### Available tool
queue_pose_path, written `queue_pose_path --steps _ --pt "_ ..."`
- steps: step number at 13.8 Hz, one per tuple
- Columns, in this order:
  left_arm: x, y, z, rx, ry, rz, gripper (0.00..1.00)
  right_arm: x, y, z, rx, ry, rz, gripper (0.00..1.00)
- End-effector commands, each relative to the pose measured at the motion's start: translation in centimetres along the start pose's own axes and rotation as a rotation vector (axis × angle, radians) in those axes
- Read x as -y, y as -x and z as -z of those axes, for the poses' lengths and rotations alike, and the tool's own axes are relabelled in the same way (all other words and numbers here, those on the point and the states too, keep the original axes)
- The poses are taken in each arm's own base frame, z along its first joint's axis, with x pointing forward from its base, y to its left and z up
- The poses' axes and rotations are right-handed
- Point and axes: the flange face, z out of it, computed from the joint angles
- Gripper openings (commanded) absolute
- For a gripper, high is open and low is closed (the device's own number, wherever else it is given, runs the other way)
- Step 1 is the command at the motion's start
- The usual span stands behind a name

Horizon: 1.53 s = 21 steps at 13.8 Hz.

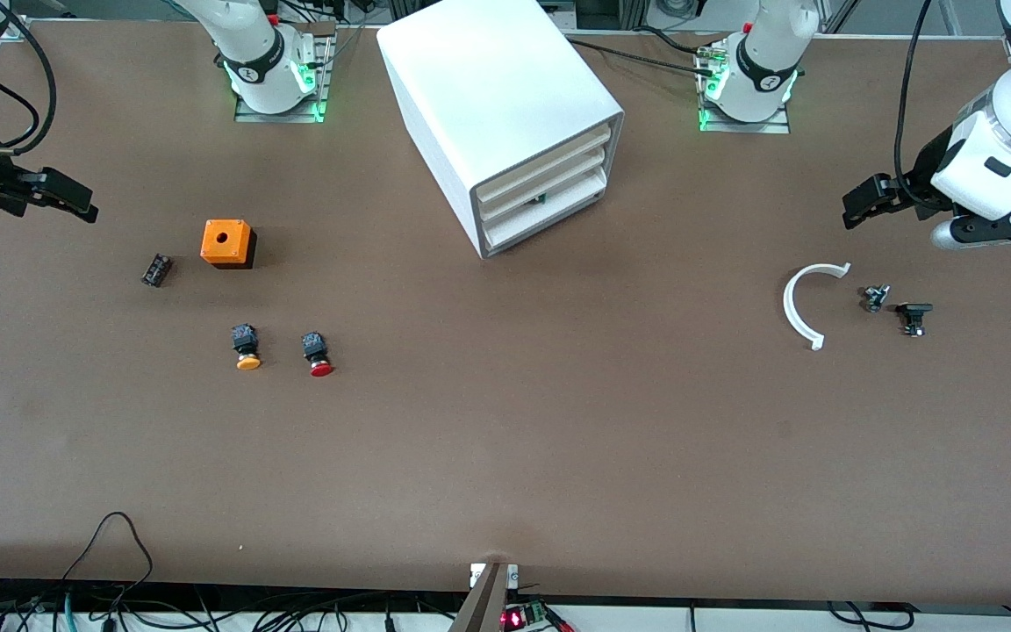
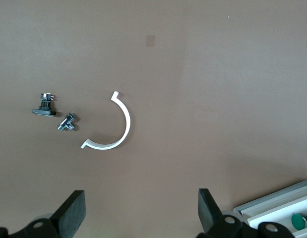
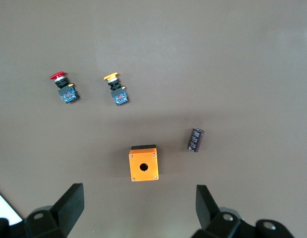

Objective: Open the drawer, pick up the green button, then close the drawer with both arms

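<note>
The white cabinet (image 1: 470, 79) stands at the table's middle, near the arms' bases. Its three drawers are pushed in, and the lowest drawer (image 1: 549, 221) faces the left arm's end. A small green spot, the button (image 1: 539, 198), shows just above that drawer's sloped front. In the left wrist view a green cap (image 2: 298, 219) lies in a white tray (image 2: 272, 207) at the picture's corner. My left gripper (image 1: 858, 204) (image 2: 141, 208) hangs open and empty over the table's left-arm end. My right gripper (image 1: 67, 197) (image 3: 140, 206) hangs open and empty over the right-arm end.
Toward the right arm's end lie an orange box with a hole (image 1: 226, 243), a black part (image 1: 156, 269), an orange-capped button (image 1: 247, 347) and a red-capped button (image 1: 318, 354). Toward the left arm's end lie a white curved piece (image 1: 808, 303) and two small parts (image 1: 876, 298) (image 1: 914, 316).
</note>
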Motion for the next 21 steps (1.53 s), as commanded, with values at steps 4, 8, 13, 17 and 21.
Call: queue_pose_path --steps 4,8,13,17,21 --pt "-0.2 -1.7 -2.2 0.061 0.002 -0.028 1.00 0.2 0.1 -0.1 0.008 -0.026 0.015 1.00" --pt "-1.8 -3.9 -9.4 0.209 0.092 -0.105 1.00 0.6 -0.2 -0.6 0.013 -0.025 0.024 1.00" --pt "-6.8 -4.1 -28.7 0.518 0.439 -0.103 1.00 5.8 -1.5 -1.4 -0.020 -0.049 0.087 1.00" --pt "-13.1 1.4 -36.8 0.581 0.702 -0.251 1.00 7.1 -2.3 -3.2 0.003 -0.046 0.105 1.00" --pt "-15.8 6.5 -42.9 0.627 0.960 -0.299 0.99 10.0 -2.9 -4.3 -0.004 -0.040 0.150 1.00"
